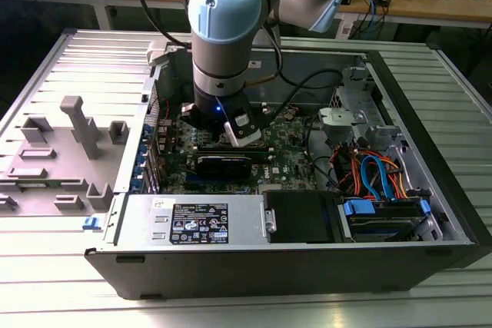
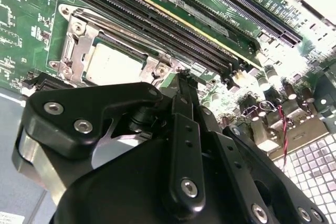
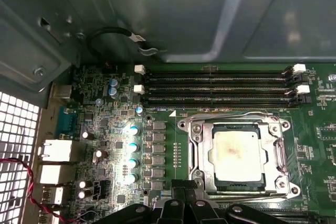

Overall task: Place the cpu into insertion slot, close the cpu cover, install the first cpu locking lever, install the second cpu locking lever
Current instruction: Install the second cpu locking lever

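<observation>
Your gripper [image 2: 181, 85] hangs just beside the socket, fingers together on nothing; the cpu [image 3: 233, 153] lies seated with the cpu cover [image 3: 278, 153] closed around it.

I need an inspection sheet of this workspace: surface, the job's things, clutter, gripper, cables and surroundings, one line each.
Surface: grey ribbed metal table carrying an open black computer case.
Job's things: square silvery-grey cpu lies in its socket; thin silvery metal cpu cover is down around it. Whether the levers are locked cannot be told.
Clutter: grey plastic holder blocks on the table at the exterior view's left.
Gripper: black gripper is just above the green motherboard, beside the socket, holding nothing visible.
Cables: blue, orange and red wires inside the case; black cable along the arm.
Surroundings: wooden bench behind.
</observation>
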